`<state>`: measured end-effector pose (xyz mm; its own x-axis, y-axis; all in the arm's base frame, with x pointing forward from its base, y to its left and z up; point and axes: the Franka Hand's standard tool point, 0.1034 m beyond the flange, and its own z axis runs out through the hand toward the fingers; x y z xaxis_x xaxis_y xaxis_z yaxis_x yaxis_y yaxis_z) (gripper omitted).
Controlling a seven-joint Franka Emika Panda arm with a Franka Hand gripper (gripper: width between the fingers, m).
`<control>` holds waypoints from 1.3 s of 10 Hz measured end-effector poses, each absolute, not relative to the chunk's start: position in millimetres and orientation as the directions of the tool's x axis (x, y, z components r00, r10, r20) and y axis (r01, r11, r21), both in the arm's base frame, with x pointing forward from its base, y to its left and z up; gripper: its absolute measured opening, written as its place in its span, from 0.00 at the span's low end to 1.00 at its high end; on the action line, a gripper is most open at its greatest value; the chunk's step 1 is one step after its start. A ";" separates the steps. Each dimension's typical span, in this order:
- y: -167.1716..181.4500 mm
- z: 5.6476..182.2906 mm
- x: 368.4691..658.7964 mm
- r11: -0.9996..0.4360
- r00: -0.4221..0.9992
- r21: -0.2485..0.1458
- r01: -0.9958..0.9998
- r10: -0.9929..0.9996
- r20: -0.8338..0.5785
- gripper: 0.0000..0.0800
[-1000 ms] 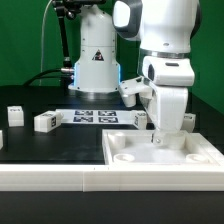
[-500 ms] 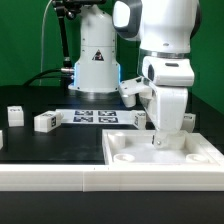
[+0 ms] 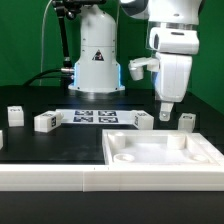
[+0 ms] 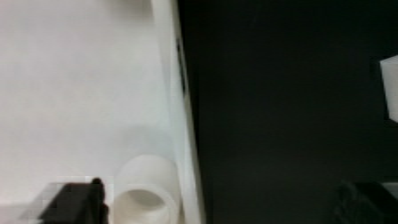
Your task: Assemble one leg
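Several small white legs with black-and-white tags stand on the black table: two at the exterior view's left, one behind the plate and one at the right. The large white square plate lies at the front right. My gripper hangs above the plate's back edge, well off the table. In the wrist view the gripper is open and empty, its dark fingertips wide apart over the plate's edge and a round corner recess.
The marker board lies flat behind the plate, in front of the robot base. A white block shows at the rim of the wrist view on the black table. Another white part sits at the exterior view's far left.
The gripper has risen from the plate's back corner recess to well above the table and shifted a little to the exterior view's right. The parts have not moved.
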<state>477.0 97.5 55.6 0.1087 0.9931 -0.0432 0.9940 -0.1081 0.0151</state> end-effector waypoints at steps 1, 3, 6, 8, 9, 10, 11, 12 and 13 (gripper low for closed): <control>97.4 55.1 476.8 -0.115 0.116 0.014 0.993 0.992 -0.043 0.81; 97.6 54.7 476.6 -0.252 0.252 0.019 0.968 0.967 -0.040 0.81; 103.8 54.7 468.5 -0.544 0.545 0.032 0.838 0.839 -0.009 0.81; 109.0 53.4 466.8 -0.687 0.687 0.025 0.727 0.727 0.001 0.81; 114.5 53.8 465.3 -0.779 0.779 0.021 0.626 0.626 0.012 0.81; 119.2 52.8 463.8 -0.830 0.830 0.013 0.557 0.557 0.019 0.81; 121.9 52.2 464.4 -0.860 0.860 0.007 0.510 0.510 0.030 0.81; 123.0 52.4 464.3 -0.916 0.916 -0.007 0.401 0.400 0.031 0.81; 123.9 52.4 464.1 -0.936 0.936 -0.014 0.352 0.351 0.031 0.81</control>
<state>464.1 123.9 52.4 0.9357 0.3514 0.0312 0.3519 -0.9359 -0.0138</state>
